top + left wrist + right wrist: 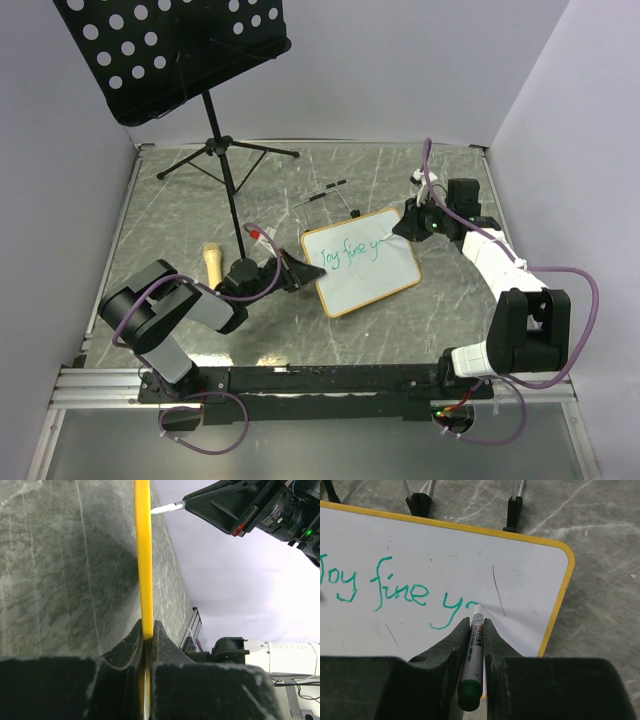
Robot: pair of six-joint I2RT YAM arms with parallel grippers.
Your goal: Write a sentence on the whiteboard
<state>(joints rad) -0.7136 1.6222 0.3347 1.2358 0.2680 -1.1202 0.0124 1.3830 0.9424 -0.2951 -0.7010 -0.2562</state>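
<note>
**Partly legible: green script on a clamped whiteboard**

Mostly we can read the green handwriting on the whiteboard (362, 262): "Joy fine y", then a stroke that runs under the tip of the marker (474, 640) and is hidden. Print on the marker's white barrel is too small to read; its end cap is dark green. The board sits near the middle of the grey marbled table (450, 300), turned askew, and from the left wrist we see its rounded yellow-tan frame edge-on. The left gripper (296, 272) has its 2 jaws closed tight on the board's left edge. The right gripper (476, 625) is pinched around the marker, whose tip sits at the end of the last stroke. Beyond the board, 3 black-tipped wire legs (512, 512) are cut off at the top. A perforated black music stand (180, 50) is cropped by the upper edge.
</note>
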